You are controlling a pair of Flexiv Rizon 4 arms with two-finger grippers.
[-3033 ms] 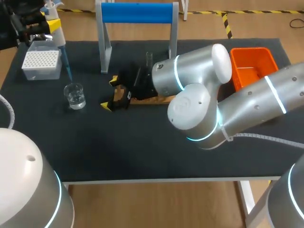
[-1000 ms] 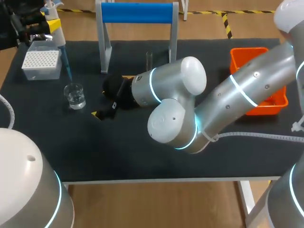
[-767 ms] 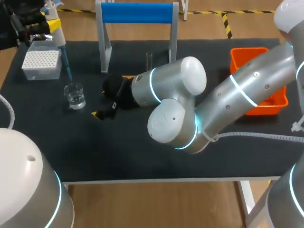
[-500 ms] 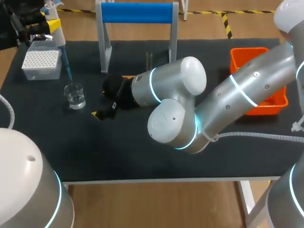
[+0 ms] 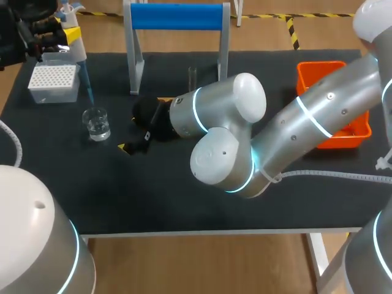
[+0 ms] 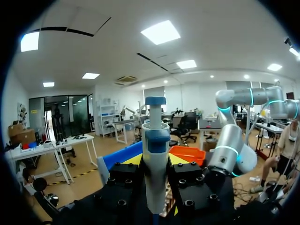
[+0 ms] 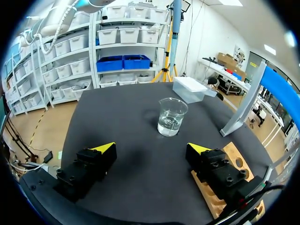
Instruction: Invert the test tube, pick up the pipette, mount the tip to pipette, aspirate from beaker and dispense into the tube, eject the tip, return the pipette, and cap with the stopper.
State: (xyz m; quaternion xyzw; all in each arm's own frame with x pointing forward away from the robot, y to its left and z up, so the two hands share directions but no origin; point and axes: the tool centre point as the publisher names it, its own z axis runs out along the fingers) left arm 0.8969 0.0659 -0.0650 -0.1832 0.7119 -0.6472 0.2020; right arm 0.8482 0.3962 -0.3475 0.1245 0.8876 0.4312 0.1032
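Beaker (image 5: 97, 124) by tip box (image 5: 54, 82), pipette (image 5: 78, 49); right arm (image 5: 233, 122) covers rack (image 7: 233, 152) mid-table.

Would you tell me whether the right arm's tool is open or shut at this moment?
Open: the right tool has its yellow tips wide apart, with only the table between them.
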